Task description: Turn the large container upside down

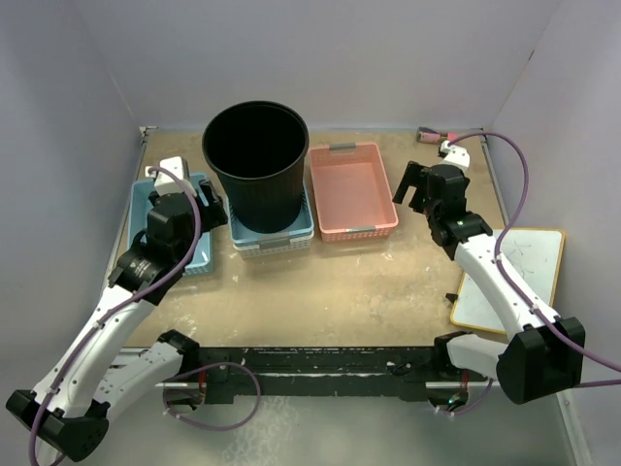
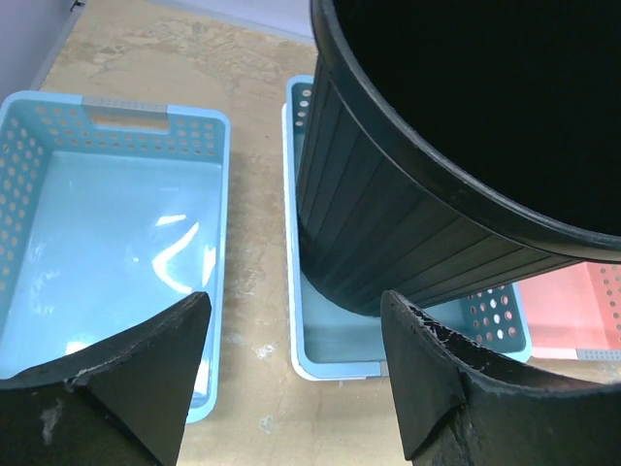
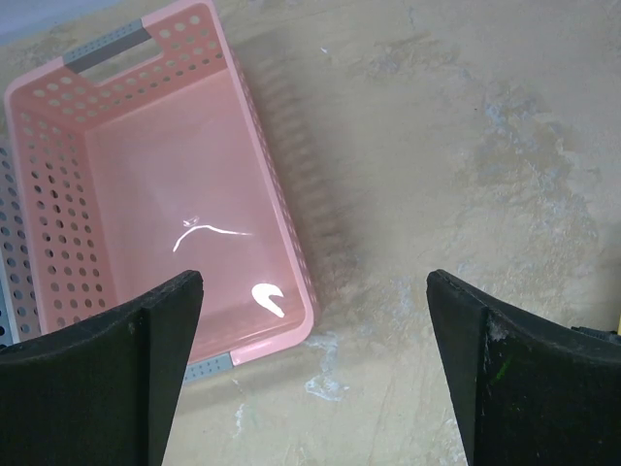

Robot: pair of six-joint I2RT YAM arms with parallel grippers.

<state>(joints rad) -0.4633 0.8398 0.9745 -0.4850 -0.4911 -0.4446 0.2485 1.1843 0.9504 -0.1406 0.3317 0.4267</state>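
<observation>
From above, the large container stands upright in the middle basket, mouth open to the ceiling, long axis vertical, rim wider than foot. Only the left wrist view shows its ribbed wall going down into that basket. There the left gripper gapes wide and empty, near the container, beside the blue basket. The right gripper sees only the pink basket and bare table — fingers spread wide, holding nothing
</observation>
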